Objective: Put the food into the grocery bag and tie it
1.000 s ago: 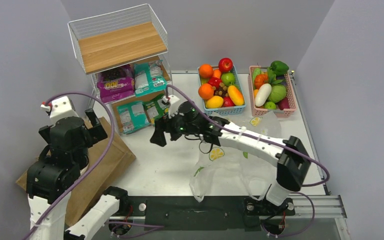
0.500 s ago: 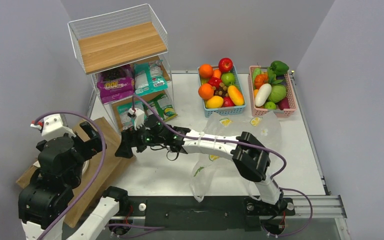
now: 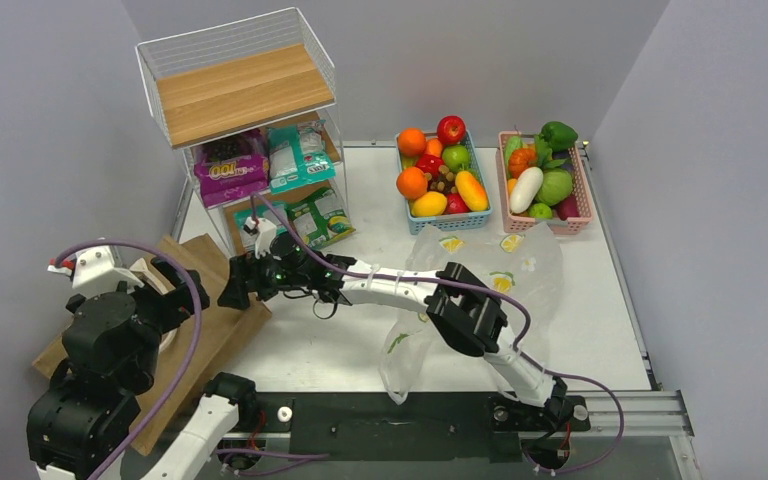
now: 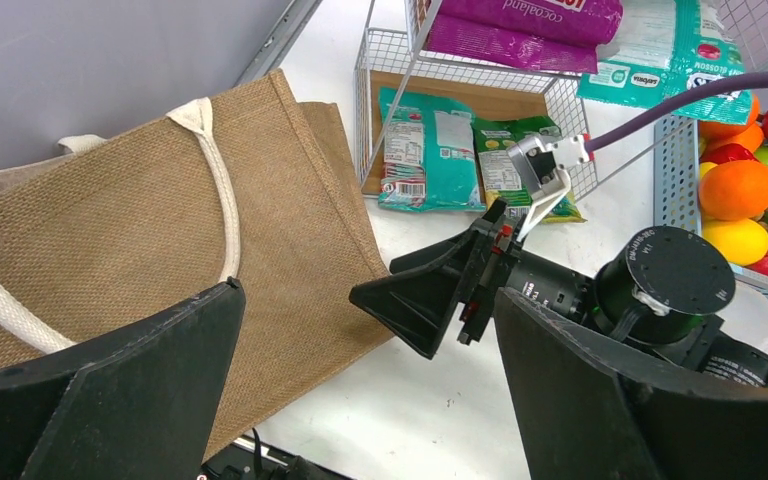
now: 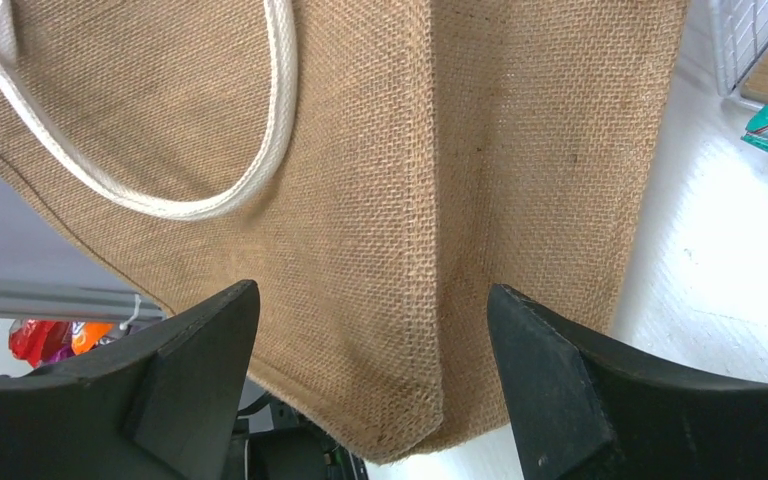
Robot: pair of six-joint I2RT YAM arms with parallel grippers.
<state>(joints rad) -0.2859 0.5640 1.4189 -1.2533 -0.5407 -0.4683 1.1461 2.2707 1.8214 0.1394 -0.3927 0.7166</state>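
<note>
Grey walls close in a white desk (image 3: 340,345). Within the last second the right gripper (image 3: 232,292) has swung left, away from the grocery bag (image 3: 412,352), and now hangs over the corner of the burlap tote (image 3: 222,330). Its jaws have narrowed slightly but stand open and empty. The left gripper (image 4: 368,292) has drawn back toward the near edge, jaws spread wide, holding nothing.

We judge packing has not begun: the snack packets (image 3: 295,155) sit in the wire rack (image 3: 240,50) and the toy fruits (image 3: 412,183) in the blue basket (image 3: 480,222).

The grocery bag lies crumpled flat, right of centre, partly under the right arm. Its long axis slants from the near edge away toward the pink basket (image 3: 588,190). We cannot tell which end is the mouth.
</note>
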